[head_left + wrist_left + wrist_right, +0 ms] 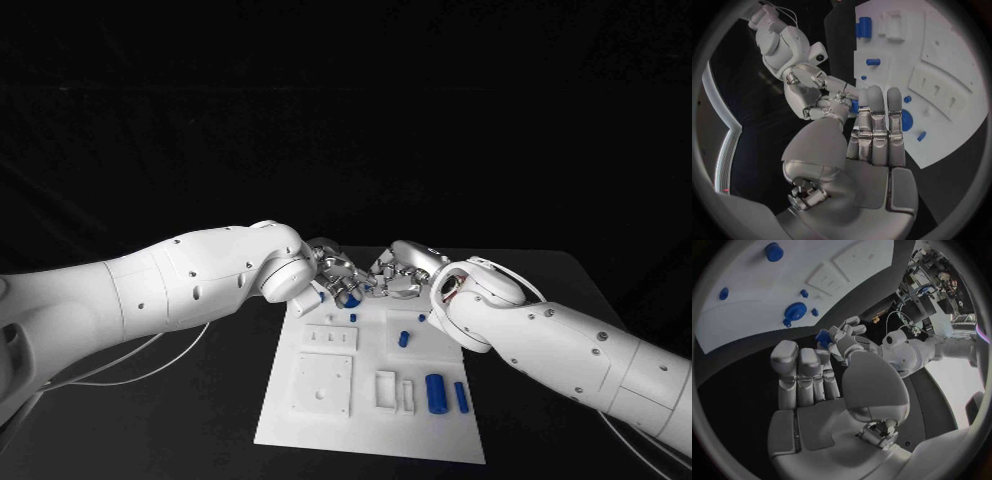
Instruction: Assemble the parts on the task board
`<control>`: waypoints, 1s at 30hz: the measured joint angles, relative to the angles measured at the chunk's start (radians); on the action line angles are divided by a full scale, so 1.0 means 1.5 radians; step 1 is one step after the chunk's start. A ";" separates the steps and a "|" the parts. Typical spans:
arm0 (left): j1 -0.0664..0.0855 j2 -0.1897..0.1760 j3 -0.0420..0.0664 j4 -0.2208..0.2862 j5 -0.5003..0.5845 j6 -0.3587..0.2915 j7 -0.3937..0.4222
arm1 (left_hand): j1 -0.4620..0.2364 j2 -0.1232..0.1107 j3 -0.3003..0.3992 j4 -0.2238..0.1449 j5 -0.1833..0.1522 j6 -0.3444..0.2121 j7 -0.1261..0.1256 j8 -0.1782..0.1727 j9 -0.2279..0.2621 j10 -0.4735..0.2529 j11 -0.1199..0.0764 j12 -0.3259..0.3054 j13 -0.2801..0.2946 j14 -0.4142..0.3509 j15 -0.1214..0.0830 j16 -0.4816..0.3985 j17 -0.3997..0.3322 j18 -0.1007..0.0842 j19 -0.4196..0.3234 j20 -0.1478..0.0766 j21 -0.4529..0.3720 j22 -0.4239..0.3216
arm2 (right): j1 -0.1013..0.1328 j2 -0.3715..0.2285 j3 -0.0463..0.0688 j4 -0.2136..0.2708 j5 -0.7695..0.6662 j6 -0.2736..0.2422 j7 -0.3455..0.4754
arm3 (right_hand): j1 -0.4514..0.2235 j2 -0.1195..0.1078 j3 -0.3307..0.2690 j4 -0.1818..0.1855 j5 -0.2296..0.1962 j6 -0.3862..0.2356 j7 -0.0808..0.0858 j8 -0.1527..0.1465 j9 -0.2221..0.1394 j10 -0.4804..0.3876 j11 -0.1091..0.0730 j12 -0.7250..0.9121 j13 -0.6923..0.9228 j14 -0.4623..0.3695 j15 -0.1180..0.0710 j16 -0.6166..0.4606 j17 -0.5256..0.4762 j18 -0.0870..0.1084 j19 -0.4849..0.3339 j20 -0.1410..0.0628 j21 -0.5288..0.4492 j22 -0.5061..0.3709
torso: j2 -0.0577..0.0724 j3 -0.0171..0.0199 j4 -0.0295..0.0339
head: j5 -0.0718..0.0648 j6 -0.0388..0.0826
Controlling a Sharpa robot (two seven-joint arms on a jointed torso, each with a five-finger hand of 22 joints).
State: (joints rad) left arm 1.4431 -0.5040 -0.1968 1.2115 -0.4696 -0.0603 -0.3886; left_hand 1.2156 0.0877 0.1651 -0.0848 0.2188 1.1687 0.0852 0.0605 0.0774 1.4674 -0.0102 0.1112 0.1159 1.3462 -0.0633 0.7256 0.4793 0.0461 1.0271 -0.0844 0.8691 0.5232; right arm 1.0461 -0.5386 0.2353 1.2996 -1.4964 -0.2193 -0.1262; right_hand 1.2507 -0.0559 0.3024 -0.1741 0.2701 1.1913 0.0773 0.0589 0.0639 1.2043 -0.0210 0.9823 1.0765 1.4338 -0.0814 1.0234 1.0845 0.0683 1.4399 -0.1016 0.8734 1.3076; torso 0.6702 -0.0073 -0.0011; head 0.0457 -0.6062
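Observation:
The white task board [368,425] lies in the middle of the black table. Both hands meet over its far end. My left hand [329,265] pinches a small blue part [854,106] between thumb and a finger; the right wrist view shows that part [822,337] at the left hand's [845,340] fingertips. My right hand [404,268] hovers close against it, fingers straight and holding the same part. Just below the hands a round blue part [351,298] stands in the board.
Two blue cylinders [436,392] [462,396] lie on the board's near right, with a shorter one [405,338] further up. Raised white blocks [325,380] [387,388] sit on the near half. Cables [130,350] hang under the left arm.

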 measured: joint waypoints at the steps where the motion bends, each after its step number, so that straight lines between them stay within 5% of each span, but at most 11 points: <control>1: 0.000 0.000 0.000 0.000 0.000 -0.001 0.000 | -0.001 0.001 0.003 -0.003 0.004 0.002 0.002 0.000 0.002 0.000 0.000 0.001 0.000 0.002 -0.002 0.002 0.001 0.000 0.000 0.000 0.002 0.001 | 0.000 0.000 0.000 0.000 0.000 0.000 0.000 | 0.000 0.000 0.000 0.000 0.000 0.000 0.000 0.000 0.000 0.000 0.000 0.000 0.000 0.000 0.000 0.000 0.000 0.000 0.000 0.000 0.000 0.000 | 0.000 0.0000 0.0000 | 0.000 0.000; 8: -0.002 0.001 0.000 0.000 0.001 -0.006 0.004 | -0.011 0.006 0.018 -0.027 0.038 0.010 0.010 0.004 0.028 0.000 -0.008 0.042 0.008 0.010 -0.010 0.028 0.016 0.000 0.000 -0.007 0.019 0.014 | 0.000 0.000 -0.001 0.000 0.000 0.001 0.000 | 0.000 0.000 0.000 0.000 0.000 -0.001 -0.001 0.000 0.000 0.000 0.000 0.000 0.000 0.000 0.000 0.000 0.000 0.000 0.000 0.000 0.000 0.000 | 0.000 0.0001 -0.0001 | 0.000 -0.001; 18: -0.004 0.001 0.001 0.000 -0.001 -0.008 0.005 | -0.040 -0.022 0.037 -0.052 0.146 0.011 0.011 0.004 0.088 0.010 -0.023 0.146 0.035 0.053 -0.032 0.162 0.077 -0.001 0.021 -0.036 0.076 0.052 | 0.000 -0.003 -0.002 0.002 0.000 0.001 0.002 | 0.000 0.000 -0.008 0.007 0.000 -0.006 -0.001 -0.001 0.000 0.000 0.000 -0.006 -0.006 0.000 0.000 -0.005 -0.004 0.000 0.000 0.000 -0.008 0.000 | 0.001 0.0010 -0.0001 | -0.001 -0.004; 30: -0.005 -0.002 0.002 0.003 -0.006 -0.011 0.008 | -0.046 -0.039 0.046 -0.054 0.172 0.018 0.005 0.002 0.121 0.013 -0.033 0.228 0.050 0.057 -0.046 0.244 0.087 -0.005 0.019 -0.045 0.113 0.080 | -0.001 -0.008 -0.003 0.003 0.003 0.000 0.009 | 0.001 -0.004 -0.039 0.030 0.000 -0.033 0.007 0.000 0.000 -0.005 0.005 -0.020 -0.022 0.000 0.000 -0.013 -0.013 0.000 0.002 0.002 -0.026 0.000 | 0.001 0.0010 0.0000 | -0.001 -0.005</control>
State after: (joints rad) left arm 1.4352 -0.5075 -0.1944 1.2154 -0.4786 -0.0762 -0.3770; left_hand 1.1471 0.0287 0.2335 -0.1663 0.4763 1.1952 0.0924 0.0642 0.2591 1.4864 -0.0592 0.4533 0.1909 1.4321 -0.1324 1.0923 0.6094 0.0382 1.0557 -0.1526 1.0379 0.6425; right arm 1.0442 -0.5499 0.2314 1.3049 -1.4925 -0.2187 -0.1128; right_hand 1.2519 -0.0627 0.2445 -0.1296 0.2700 1.1419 0.0879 0.0588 0.0638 1.1968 -0.0136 0.9522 1.0433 1.4338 -0.0814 1.0038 1.0652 0.0683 1.4435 -0.0980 0.8348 1.3074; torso 0.6710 -0.0058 -0.0011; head 0.0436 -0.6133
